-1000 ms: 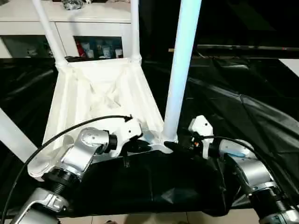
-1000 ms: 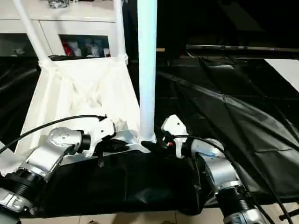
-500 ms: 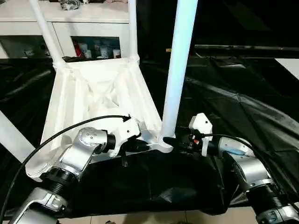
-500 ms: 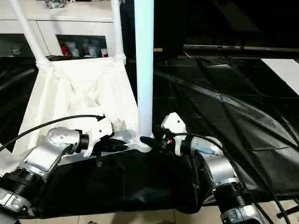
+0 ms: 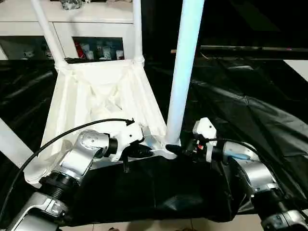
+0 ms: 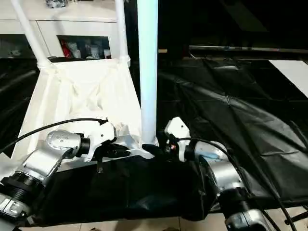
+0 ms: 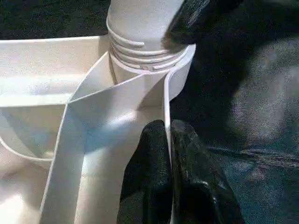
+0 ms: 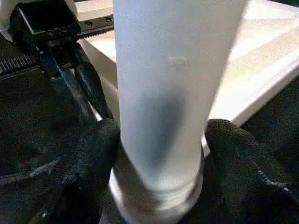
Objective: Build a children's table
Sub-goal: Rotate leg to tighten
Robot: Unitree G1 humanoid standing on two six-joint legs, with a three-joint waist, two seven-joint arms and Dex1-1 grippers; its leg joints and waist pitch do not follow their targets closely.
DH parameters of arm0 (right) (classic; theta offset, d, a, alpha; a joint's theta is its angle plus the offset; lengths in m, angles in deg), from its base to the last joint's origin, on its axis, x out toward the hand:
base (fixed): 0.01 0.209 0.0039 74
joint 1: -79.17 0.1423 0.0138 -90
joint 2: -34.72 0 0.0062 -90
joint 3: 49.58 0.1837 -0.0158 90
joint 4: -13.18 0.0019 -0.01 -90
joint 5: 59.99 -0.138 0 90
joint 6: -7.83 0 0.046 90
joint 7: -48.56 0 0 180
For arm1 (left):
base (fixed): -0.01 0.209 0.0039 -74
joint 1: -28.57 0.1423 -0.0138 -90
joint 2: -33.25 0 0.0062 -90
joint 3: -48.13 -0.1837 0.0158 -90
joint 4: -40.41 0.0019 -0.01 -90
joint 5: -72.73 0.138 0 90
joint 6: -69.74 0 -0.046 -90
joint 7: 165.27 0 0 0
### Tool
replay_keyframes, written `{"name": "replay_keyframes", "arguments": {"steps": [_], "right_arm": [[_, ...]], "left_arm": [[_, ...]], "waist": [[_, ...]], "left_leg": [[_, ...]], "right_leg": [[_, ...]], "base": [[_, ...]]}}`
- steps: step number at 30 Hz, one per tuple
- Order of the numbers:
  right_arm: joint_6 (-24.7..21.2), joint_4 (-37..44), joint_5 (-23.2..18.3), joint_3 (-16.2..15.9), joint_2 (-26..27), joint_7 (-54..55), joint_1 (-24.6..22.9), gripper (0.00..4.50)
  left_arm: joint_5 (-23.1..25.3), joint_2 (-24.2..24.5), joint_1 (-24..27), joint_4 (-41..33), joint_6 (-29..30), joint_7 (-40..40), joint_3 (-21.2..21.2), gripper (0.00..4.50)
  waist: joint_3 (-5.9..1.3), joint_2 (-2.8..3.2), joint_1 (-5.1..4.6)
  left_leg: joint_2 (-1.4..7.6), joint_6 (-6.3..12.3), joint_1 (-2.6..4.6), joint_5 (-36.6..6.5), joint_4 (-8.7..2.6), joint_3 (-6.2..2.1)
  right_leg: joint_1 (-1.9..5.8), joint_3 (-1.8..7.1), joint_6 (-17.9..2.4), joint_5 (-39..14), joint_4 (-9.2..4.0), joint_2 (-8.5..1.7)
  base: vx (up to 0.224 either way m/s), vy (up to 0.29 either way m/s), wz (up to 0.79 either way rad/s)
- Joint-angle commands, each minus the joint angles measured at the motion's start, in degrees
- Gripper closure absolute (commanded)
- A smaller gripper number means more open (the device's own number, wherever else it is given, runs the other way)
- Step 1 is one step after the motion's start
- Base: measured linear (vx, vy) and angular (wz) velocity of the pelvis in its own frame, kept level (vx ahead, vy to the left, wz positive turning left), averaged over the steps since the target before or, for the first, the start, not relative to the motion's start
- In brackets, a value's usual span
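Two pincers at one corner: left pincer (image 7: 168, 154) clamped on tabletop rim (image 7: 166, 100), right pincer (image 8: 161, 154) around leg (image 8: 173, 84).

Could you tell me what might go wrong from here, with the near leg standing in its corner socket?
1. The near leg stands tall, and the right gripper spans only its base; if it isn't fully seated, it could lean or tip once let go.
2. The left gripper pinches just the thin rim of the tabletop; a push on the leg might twist the rim free, sliding the top on the black cover.
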Motion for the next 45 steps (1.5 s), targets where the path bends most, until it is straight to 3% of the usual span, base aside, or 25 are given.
{"name": "replay_keyframes", "arguments": {"steps": [1,10,17,20,25,31,39,45], "right_arm": [[0.47,-1.92,2.55,-0.3,-0.26,2.62,0.94,1.02],[0.52,-1.2,1.76,-0.47,0.11,0.7,0.73,1.02],[-3.92,4.05,-3.82,1.96,0.36,-2.03,-0.9,1.02],[-4.14,3.86,-3.78,2.22,0.11,-1.91,-0.86,1.02],[-2.19,1.11,-0.56,1.06,-0.43,-0.46,-0.29,0.55],[-1.73,0.6,0.4,-0.15,-0.19,0.23,0.1,0.55],[-1.29,-0.86,1.03,0.08,0.33,0.68,0.7,0.55],[-1.36,-1.54,1.27,-0.22,0.16,0.41,0.88,1.14]], "left_arm": [[0.83,-0.05,0.52,1.35,0.24,-1.85,-2.43,4.5],[1.09,0.12,-0.15,2.08,-0.05,-1.65,-1.74,4.5],[0.95,0.42,-0.62,2.87,-0.28,-1.64,-1.35,4.5],[0.98,0.41,-0.74,3.13,-0.45,-1.68,-1.3,4.5],[1.15,0.33,-1.02,3.55,-0.79,-1.69,-1.28,4.5],[1.23,0.43,-1.17,3.72,-0.94,-1.71,-1.42,4.5],[1.22,0.7,-1.24,3.91,-1.12,-2.02,-1.47,4.5],[1.23,0.75,-1.34,4.15,-1.16,-2.01,-1.44,4.5]], "waist": [[-2.69,-0.2,0.23],[-2.55,-0.3,0.23],[-2.77,-0.06,0.49],[-2.85,-0.05,0.7],[-2.92,-0.15,1.1],[-2.81,-0.16,1.28],[-2.82,-0.24,1.29],[-2.8,-0.28,1.25]], "left_leg": [[2.22,0.24,0.59,-22.25,-4.63,-1.6],[2.22,0.02,0.72,-23.7,-4.69,-1.78],[2.39,0.54,0.56,-21.69,-4.83,-1.58],[2.36,0.56,0.59,-20.64,-4.73,-1.38],[2.26,0.44,0.51,-18.72,-4.66,-1.22],[2.32,0.19,0.58,-19.53,-4.81,-1.37],[2.3,0.25,0.56,-19.36,-4.77,-1.33],[2.3,0.31,0.59,-19.55,-4.75,-1.32]], "right_leg": [[1.12,2.27,-8.57,-28.21,-5.81,-3.67],[1.1,2.2,-7.46,-31.63,-6.16,-3.81],[1.43,2.39,-9.31,-25.42,-5.62,-3.62],[1.49,2.44,-10.01,-23.82,-5.45,-3.68],[1.73,2.42,-10.34,-22.82,-5.38,-3.71],[1.72,2.38,-9.2,-25.36,-5.57,-3.75],[1.73,2.37,-9.47,-24.86,-5.5,-3.74],[1.69,2.38,-9.38,-25.22,-5.55,-3.75]], "base": [[0.0,0.0,0.0],[0.0,0.0,0.0],[0.0,0.0,0.0],[0.0,0.0,0.0],[0.0,0.0,0.0],[0.0,0.0,0.0],[0.0,0.0,0.0],[0.0,0.0,0.0]]}}
